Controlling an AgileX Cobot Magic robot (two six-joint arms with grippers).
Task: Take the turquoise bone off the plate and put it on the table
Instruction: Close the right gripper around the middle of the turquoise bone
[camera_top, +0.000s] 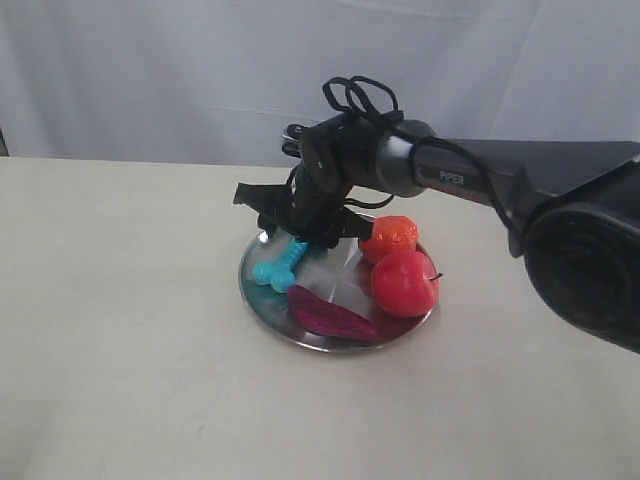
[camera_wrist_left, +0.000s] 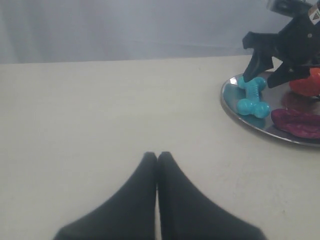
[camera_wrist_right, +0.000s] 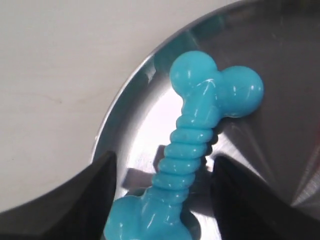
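The turquoise bone lies on the left part of the silver plate, which rests on the beige table. My right gripper hangs low over the bone's far end. In the right wrist view it is open, one finger on each side of the ribbed shaft of the bone, with gaps on both sides, above the plate. My left gripper is shut and empty over bare table, well short of the bone and the plate. The exterior view does not show the left gripper.
A red apple, an orange-red fruit and a dark magenta piece share the plate on its right and front. The right arm reaches in from the right. A pale curtain hangs behind the table.
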